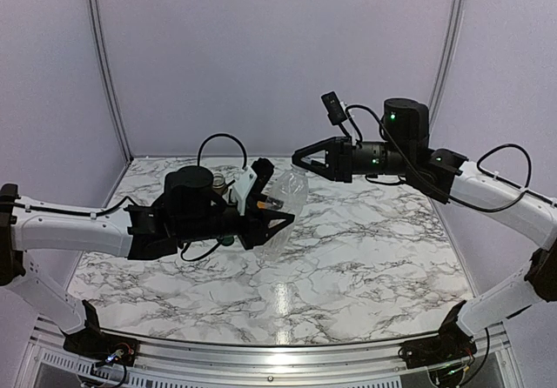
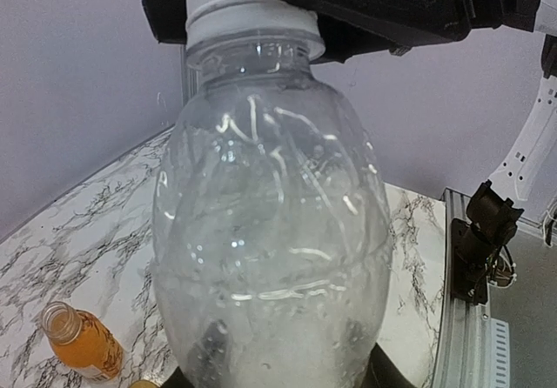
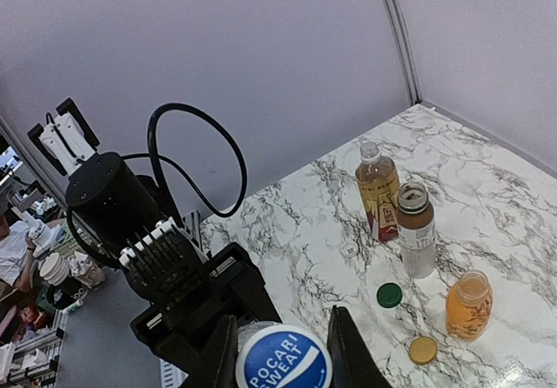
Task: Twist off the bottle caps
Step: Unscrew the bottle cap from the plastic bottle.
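Tall clear plastic bottle (image 2: 270, 231): held above the grey-veined marble table (image 1: 348, 257), its lower body clamped in the left gripper (image 1: 280, 217). Round white screw cap with blue printed top (image 3: 285, 360): seated on that bottle's neck, pinched between the closed fingers of the right gripper (image 1: 297, 159). Amber tea bottle with red label (image 3: 379, 192), short clear bottle with white label (image 3: 417, 236) and open-necked orange juice bottle (image 3: 468, 308): upright on the table, near one another. Small white cap (image 3: 349, 250), dark green cap (image 3: 389, 295) and orange cap (image 3: 423, 350): loose, flat on the marble beside those bottles.
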Robot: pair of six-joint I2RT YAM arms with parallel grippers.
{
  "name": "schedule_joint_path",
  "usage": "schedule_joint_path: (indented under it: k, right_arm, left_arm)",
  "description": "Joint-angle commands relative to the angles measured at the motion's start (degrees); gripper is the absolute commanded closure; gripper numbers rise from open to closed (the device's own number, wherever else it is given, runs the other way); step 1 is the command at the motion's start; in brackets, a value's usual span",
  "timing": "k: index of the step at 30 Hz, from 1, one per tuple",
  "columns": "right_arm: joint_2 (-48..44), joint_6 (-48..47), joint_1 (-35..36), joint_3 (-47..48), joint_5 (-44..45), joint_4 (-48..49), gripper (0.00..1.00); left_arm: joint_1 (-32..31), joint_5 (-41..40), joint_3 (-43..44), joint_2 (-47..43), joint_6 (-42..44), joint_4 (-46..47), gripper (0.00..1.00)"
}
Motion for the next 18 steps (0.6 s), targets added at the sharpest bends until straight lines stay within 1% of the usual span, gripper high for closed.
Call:
schedule_joint_path:
  k: [1, 5, 9, 14, 17, 18]
  right_arm:
    - [0.11, -3.61, 0.36, 2.29, -3.13, 2.41, 1.0]
    - [0.77, -9.3, 0.38, 2.49, -9.99, 2.67, 1.0]
    - [1.13, -15.62, 0.36, 2.0, -18.16, 2.41, 1.0]
    - [1.09, -19.34, 0.37, 1.48, -27.02, 2.67, 1.0]
    - [1.4, -19.71, 0.43, 1.49, -31.86, 5.19, 1.0]
    - [1.57, -19.67, 0.37, 1.43, -33.4, 5.74, 1.0]
  left_arm:
    - [0.11, 2.16, -2.12, -1.0, -2.82, 5.18, 0.69]
    - [0.17, 8.16, -3.61, -2.51, -3.95, 8.13, 0.71]
    - [0.37, 19.64, -4.79, -3.93, -4.99, 10.53, 0.71]
    - [0.46, 31.24, -4.72, -4.81, -6.52, 11.55, 0.73]
    - [0.46, 37.69, -4.19, -4.22, -8.45, 13.12, 0.73]
    - [0.46, 38.74, -4.02, -3.9, -9.22, 13.76, 0.73]
